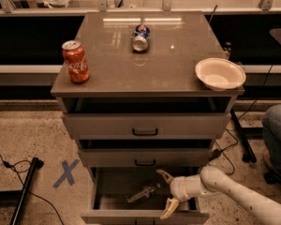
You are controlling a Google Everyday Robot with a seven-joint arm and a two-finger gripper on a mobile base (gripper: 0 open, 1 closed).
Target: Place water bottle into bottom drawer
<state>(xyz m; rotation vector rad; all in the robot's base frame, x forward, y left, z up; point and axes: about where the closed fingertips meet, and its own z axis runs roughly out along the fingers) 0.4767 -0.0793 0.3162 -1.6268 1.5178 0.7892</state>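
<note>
The bottom drawer [100, 198] is pulled out below the two shallower drawers. The water bottle [141, 194] lies on its side on the drawer floor, near the middle, tilted diagonally. My gripper [167, 192] is just right of the bottle, inside the drawer opening, with its two pale fingers spread wide apart and nothing between them. One fingertip [162, 174] points up-left, the other hangs over the drawer's front edge. The white arm reaches in from the lower right.
A red Coca-Cola can [76, 61] stands on the cabinet top at the left. A blue Pepsi can [140, 37] lies at the back middle. A white bowl [219, 73] sits at the right edge. A blue X [65, 173] marks the floor at left.
</note>
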